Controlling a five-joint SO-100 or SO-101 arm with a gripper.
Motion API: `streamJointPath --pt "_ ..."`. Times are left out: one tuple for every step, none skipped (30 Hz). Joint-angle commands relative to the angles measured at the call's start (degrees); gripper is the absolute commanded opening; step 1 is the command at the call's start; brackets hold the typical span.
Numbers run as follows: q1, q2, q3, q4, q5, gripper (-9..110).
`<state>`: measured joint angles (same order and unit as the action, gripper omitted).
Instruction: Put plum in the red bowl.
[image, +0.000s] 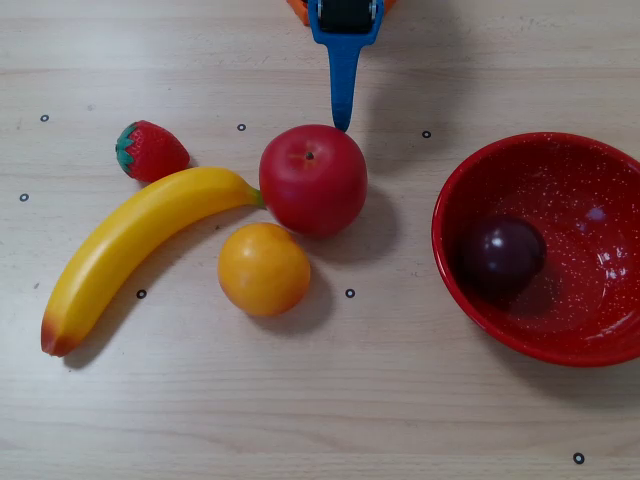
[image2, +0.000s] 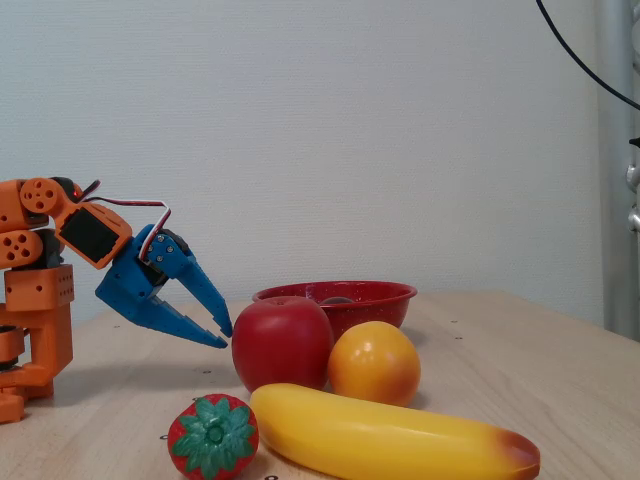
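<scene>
Here, line by line:

Plum: the plum (image: 502, 256) lies inside the red bowl (image: 600, 340), on its floor toward the left side in the overhead view; in the fixed view only a dark sliver shows above the rim.

Red bowl: glossy, white-speckled, at the right edge of the overhead view, well apart from the other fruit; in the fixed view it stands far behind the apple and the orange.

Pincer: the blue pincer (image2: 224, 334) hangs empty above the worktop (image: 300, 420), its two fingers slightly parted at the tips in the fixed view, pointing down toward the apple; nothing is between them.

Apple: the red apple (image: 313, 180) sits mid-scene, the pincer tip just beside its far edge in the overhead view.

Orange: the orange (image: 264, 268) rests just near of the apple, close to touching it.

Banana: the banana (image: 130, 250) runs diagonally on the left, its stem end touching the apple.

Strawberry: the strawberry (image: 150, 151) lies far left, just beyond the banana.

Arm: the orange arm (image2: 40, 290) is folded low at the left of the fixed view.
</scene>
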<state>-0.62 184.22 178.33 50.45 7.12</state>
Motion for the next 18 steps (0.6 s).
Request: streamJointPath --pt "-2.2 0.9 0.4 0.0 -1.0 0" --pt "-2.2 0.9 0.4 0.0 -0.9 0" --pt "-2.2 0.9 0.4 0.0 -0.9 0" --pt "-2.2 0.9 0.4 0.0 -0.9 0" --pt "-2.2 0.9 0.4 0.0 -0.9 0" --pt "-2.2 0.9 0.4 0.0 -0.9 0" --pt "-2.2 0.9 0.4 0.0 -0.9 0" --pt "-2.2 0.9 0.4 0.0 -0.9 0" --pt "-2.2 0.9 0.4 0.0 -0.9 0" --pt "-2.2 0.9 0.4 0.0 -0.9 0" --pt "-2.2 0.9 0.4 0.0 -0.9 0" --pt "-2.2 0.9 0.4 0.0 -0.9 0" --pt "-2.2 0.9 0.4 0.0 -0.9 0" --pt "-2.2 0.9 0.4 0.0 -0.9 0" --pt "-2.2 0.9 0.4 0.0 -0.9 0" --pt "-2.2 0.9 0.4 0.0 -0.9 0" --pt "-2.2 0.9 0.4 0.0 -0.9 0" --pt "-2.2 0.9 0.4 0.0 -0.9 0"
